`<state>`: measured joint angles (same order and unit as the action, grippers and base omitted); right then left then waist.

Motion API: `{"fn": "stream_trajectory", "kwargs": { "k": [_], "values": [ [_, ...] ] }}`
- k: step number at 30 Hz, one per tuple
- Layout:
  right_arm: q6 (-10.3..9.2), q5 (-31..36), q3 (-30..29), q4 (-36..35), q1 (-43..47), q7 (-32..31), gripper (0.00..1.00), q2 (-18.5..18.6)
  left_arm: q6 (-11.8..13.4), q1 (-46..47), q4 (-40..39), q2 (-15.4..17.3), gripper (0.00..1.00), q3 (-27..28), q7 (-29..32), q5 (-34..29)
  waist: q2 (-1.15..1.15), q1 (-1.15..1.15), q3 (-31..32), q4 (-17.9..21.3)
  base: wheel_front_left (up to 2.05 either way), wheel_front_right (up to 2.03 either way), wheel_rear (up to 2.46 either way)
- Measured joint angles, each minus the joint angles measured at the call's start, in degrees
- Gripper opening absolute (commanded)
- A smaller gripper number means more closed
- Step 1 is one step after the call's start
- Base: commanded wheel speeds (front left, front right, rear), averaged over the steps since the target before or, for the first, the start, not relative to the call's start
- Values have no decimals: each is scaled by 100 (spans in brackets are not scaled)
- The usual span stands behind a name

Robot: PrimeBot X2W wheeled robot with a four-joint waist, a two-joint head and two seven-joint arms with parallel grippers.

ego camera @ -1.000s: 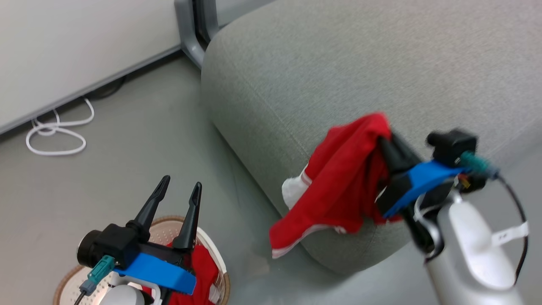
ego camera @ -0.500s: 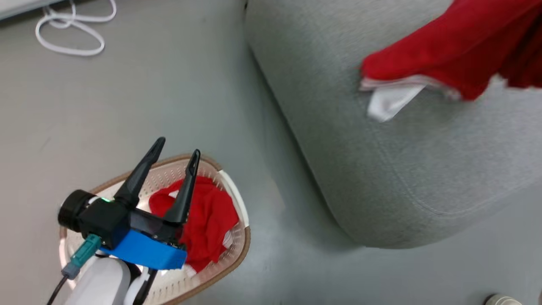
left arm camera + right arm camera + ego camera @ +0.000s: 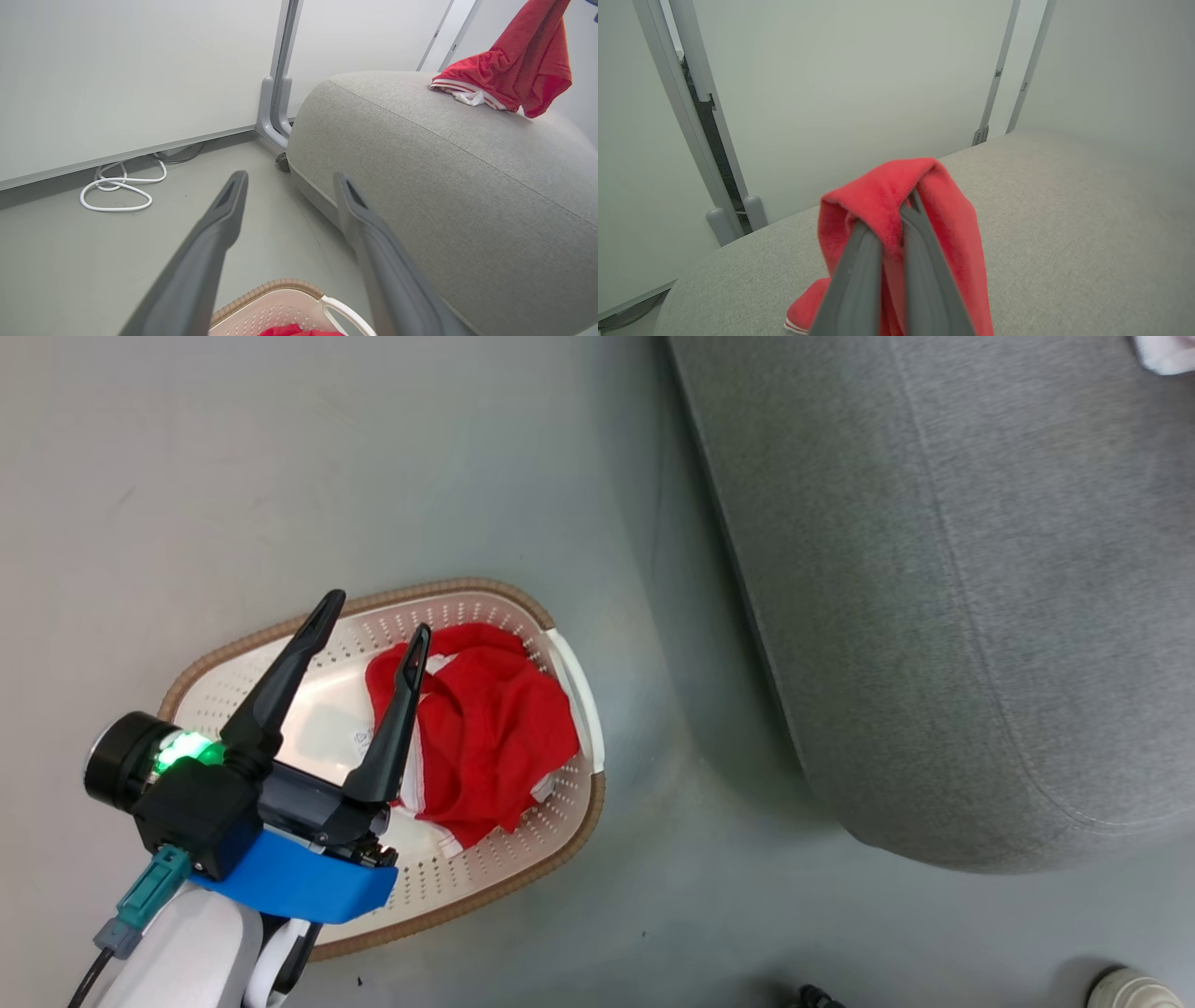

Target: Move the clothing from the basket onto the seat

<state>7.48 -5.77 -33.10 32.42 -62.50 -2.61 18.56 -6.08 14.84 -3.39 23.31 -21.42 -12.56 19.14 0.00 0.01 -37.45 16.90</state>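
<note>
- Head view: the basket (image 3: 448, 593), cream perforated plastic with a brown woven-look rim, sits on the smooth grey floor (image 3: 280, 476) near the seat (image 3: 980, 569), a rounded light-grey fabric cushion with a stitched seam.
- A crumpled red garment (image 3: 495, 728) with white trim lies inside the basket.
- The left pincer (image 3: 376, 616) hovers over the basket, its long dark fingers spread, released and empty.
- Left wrist view: a white cable (image 3: 121, 193) coils on the floor by the wall.
- A second red garment (image 3: 518, 70) hangs onto the seat's top, its striped hem touching the fabric.
- Right wrist view: the right pincer (image 3: 888, 215) is clenched on a fold of the second red garment, the soft cloth draped over both fingers above the seat.
</note>
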Motion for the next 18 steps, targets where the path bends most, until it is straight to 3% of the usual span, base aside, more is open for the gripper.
{"fn": "stream_trajectory", "kwargs": {
  "k": [7, 8, 9, 18],
  "values": [
    [0, 389, -85, 862, 189, 229, 1, -188, 35, 75, -105, 11, 100, -16, 31, -7, 0, 0, -248, -147, 0, 0, 0],
    [0, 433, -64, 964, 190, 274, 42, -203, 43, 85, -104, 15, 100, -15, 36, -7, 0, 0, -258, -154, 0, 0, 0],
    [1, 464, -41, 1067, 187, 299, 100, -223, 48, 93, -101, 15, 100, -11, 36, -3, 0, 0, -260, -159, 0, 0, 0],
    [1, 791, 255, 1376, 359, 890, 100, -321, 40, 207, 208, -227, 100, -126, -120, 85, 0, -1, 66, -255, 0, 0, 0]
  ]
}}
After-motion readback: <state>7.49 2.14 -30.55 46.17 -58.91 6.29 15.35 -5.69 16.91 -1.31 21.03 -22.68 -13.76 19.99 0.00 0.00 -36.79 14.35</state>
